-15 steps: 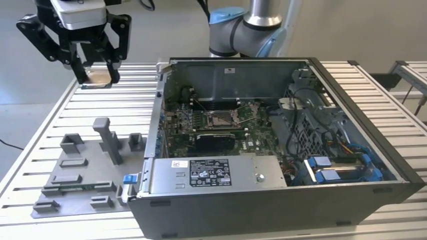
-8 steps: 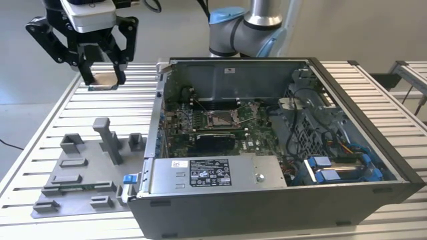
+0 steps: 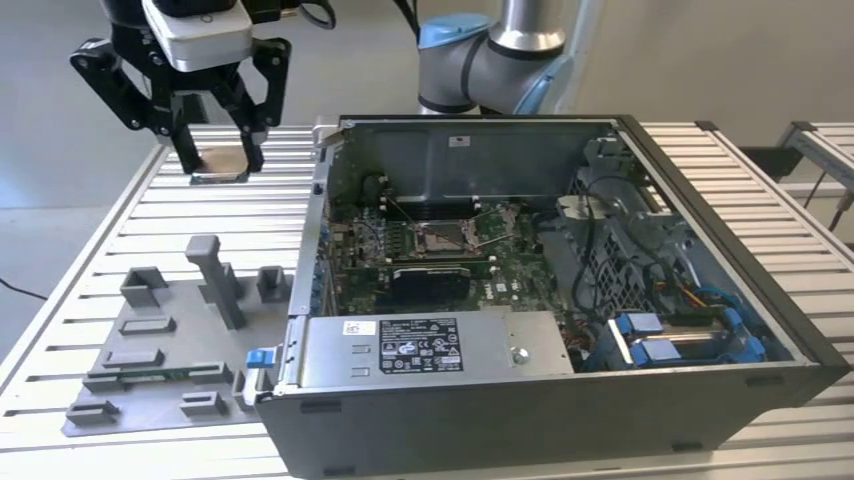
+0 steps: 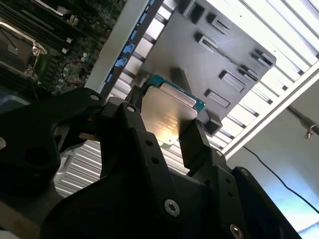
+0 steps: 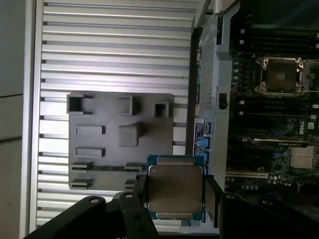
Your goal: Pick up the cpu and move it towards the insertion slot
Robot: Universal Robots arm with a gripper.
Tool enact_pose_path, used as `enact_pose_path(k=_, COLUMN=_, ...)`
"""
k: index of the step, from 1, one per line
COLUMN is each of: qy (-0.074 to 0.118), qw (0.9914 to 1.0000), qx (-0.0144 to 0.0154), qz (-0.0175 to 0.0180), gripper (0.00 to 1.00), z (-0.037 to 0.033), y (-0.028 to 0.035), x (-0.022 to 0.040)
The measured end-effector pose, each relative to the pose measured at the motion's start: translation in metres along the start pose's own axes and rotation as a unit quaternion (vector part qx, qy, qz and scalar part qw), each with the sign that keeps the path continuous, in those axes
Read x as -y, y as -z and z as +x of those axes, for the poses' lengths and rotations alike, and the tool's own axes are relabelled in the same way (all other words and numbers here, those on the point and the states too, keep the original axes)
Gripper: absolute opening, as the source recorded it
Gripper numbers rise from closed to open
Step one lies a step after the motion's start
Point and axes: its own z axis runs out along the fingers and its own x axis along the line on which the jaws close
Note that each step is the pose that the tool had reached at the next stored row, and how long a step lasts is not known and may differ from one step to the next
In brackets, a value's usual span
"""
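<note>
Item 1. Gripper (image 3: 220, 140): black, two-fingered, hanging fingers-down from the Universal Robots arm (image 3: 501, 50), raised above the slatted tabletop (image 3: 80, 250) at the exterior view's upper left. Fingers pressed in on the cpu from two opposite edges.

Item 2. Cpu (image 5: 174, 191): thin square chip, held flat between the fingers, silvery face toward the wrist cameras (green edge border visible in both wrist views). Clear of the tabletop, carried in the air; in the exterior view it shows as a pale plate at the fingertips.

Item 3. Insertion slot (image 3: 443, 236): square metal-framed socket with brownish centre, on the green motherboard inside the open computer case (image 3: 561, 400). Wire levers stand raised beside it.

Item 4. Key relation: in the exterior view the insertion slot lies at about 4 o'clock from the gripper, well apart, with the case's near wall (image 3: 320, 230) between them. The cpu sits level, its face roughly parallel to the socket's plane, as far as can be judged.

Item 5. Grey fixture plate (image 3: 174, 350): with upright blocks and pockets, on the tabletop at about 6 o'clock from the gripper in the exterior view, beside the case.

Status: cpu lifted; the travel to the slot is not yet done.
</note>
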Motion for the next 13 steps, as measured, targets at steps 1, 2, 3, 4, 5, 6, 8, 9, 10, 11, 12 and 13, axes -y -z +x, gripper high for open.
enact_pose_path(k=1, qy=0.000, qw=1.00000, qx=0.0000, qz=0.0000, gripper=0.00, z=-0.0010, y=-0.0004, x=0.0000)
enact_pose_path(k=2, qy=0.000, qw=1.00000, qx=0.0000, qz=0.0000, gripper=0.00, z=-0.0019, y=-0.0009, x=0.0000)
enact_pose_path(k=3, qy=0.000, qw=1.00000, qx=0.0000, qz=0.0000, gripper=0.00, z=-0.0029, y=-0.0013, x=0.0000)
enact_pose_path(k=4, qy=0.000, qw=1.00000, qx=0.0000, qz=0.0000, gripper=0.00, z=-0.0039, y=-0.0017, x=0.0000)
enact_pose_path(k=5, qy=0.000, qw=1.00000, qx=0.0000, qz=0.0000, gripper=0.00, z=-0.0049, y=-0.0020, x=0.0001)
enact_pose_path(k=6, qy=0.000, qw=1.00000, qx=0.0000, qz=0.0000, gripper=0.00, z=-0.0060, y=-0.0025, x=0.0001)
enact_pose_path(k=8, qy=0.000, qw=1.00000, qx=0.0000, qz=0.0000, gripper=0.00, z=-0.0080, y=-0.0032, x=0.0002)
enact_pose_path(k=9, qy=0.000, qw=1.00000, qx=0.0000, qz=0.0000, gripper=0.00, z=-0.0091, y=-0.0036, x=0.0002)
enact_pose_path(k=10, qy=0.000, qw=1.00000, qx=0.0000, qz=0.0000, gripper=0.00, z=-0.0100, y=-0.0039, x=0.0002)
enact_pose_path(k=11, qy=0.000, qw=1.00000, qx=0.0000, qz=0.0000, gripper=0.00, z=-0.0110, y=-0.0043, x=0.0003)
enact_pose_path(k=12, qy=0.000, qw=1.00000, qx=0.0001, qz=-0.0001, gripper=0.00, z=-0.0119, y=-0.0048, x=0.0003)
enact_pose_path(k=13, qy=0.000, qw=1.00000, qx=0.0000, qz=0.0000, gripper=0.00, z=-0.0128, y=-0.0051, x=0.0003)
